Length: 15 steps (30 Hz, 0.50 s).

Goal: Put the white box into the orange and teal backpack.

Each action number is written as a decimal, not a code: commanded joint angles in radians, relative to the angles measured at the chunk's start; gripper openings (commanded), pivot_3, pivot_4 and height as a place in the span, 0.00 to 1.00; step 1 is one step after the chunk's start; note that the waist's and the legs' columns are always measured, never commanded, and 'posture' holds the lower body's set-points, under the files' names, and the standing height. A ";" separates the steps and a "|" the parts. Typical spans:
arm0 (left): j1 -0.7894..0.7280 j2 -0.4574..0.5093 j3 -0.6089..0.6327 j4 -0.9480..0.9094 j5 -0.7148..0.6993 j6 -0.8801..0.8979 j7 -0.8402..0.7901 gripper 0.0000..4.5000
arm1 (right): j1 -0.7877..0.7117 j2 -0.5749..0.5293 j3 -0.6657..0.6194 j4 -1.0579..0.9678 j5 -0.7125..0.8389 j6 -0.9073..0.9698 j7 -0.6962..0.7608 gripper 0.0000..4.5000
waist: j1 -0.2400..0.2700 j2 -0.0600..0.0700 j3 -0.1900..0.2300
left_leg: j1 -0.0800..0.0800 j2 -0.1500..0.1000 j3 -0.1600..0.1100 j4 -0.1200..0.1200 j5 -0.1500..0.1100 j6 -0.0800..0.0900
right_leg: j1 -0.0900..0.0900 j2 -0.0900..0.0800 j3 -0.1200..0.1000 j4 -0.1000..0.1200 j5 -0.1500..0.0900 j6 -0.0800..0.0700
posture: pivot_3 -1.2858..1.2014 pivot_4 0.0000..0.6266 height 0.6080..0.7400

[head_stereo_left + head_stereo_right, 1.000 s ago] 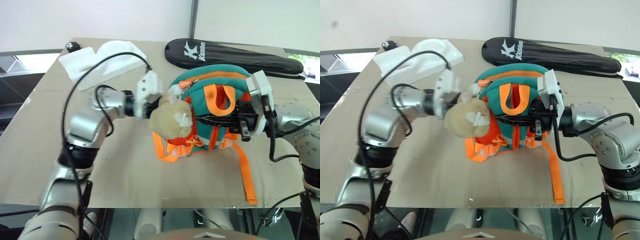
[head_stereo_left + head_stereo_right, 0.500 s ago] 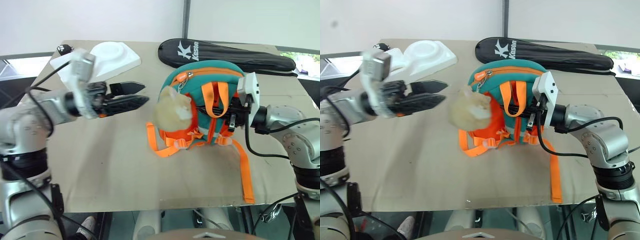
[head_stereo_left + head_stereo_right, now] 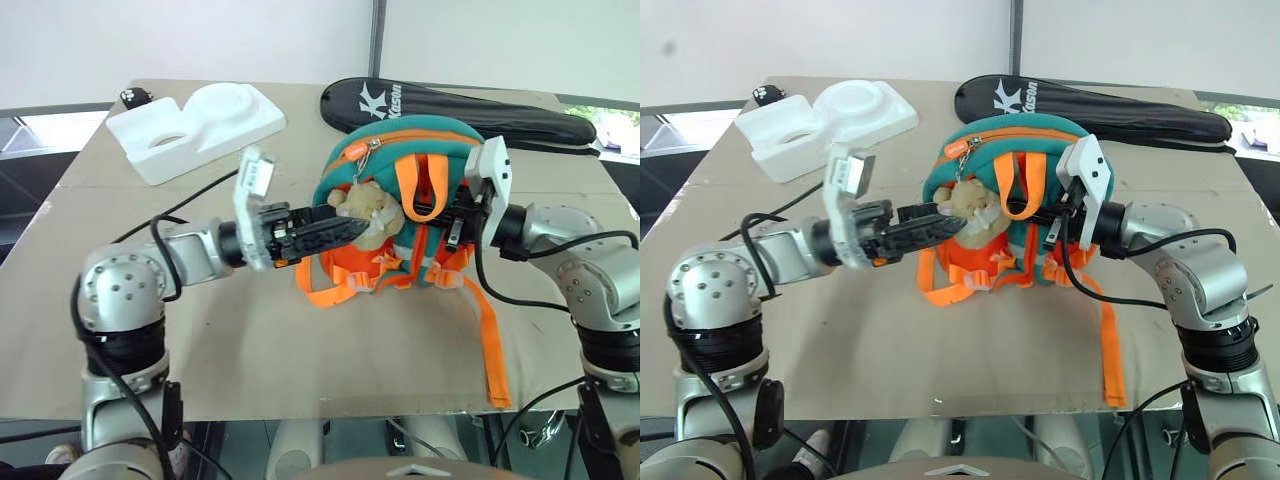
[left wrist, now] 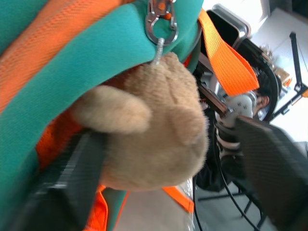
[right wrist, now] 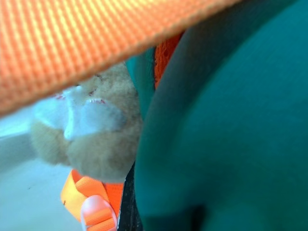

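Your left gripper (image 3: 345, 228) reaches level at the plush bear (image 3: 368, 208), fingers spread either side of it; your right gripper (image 3: 1045, 222) is shut on the orange and teal backpack (image 3: 440, 160) at its strap side. You have one backpack, standing mid-table (image 3: 260, 350), soft and floppy, so I judge it needs holding by the zipper edge. I can see the white box. That foam tray (image 3: 195, 125) and one black racket case (image 3: 470, 105) lie behind.
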 commanded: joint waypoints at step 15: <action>-0.030 0.228 0.301 0.277 -0.156 -0.055 -0.043 0.00 | -0.033 0.237 -0.327 0.046 0.079 0.008 -0.513 0.00 | -0.002 0.000 0.000 | -0.001 0.000 0.000 -0.001 0.000 0.000 | -0.002 0.000 0.000 0.000 0.000 0.000 | 0.52 0.24 1.00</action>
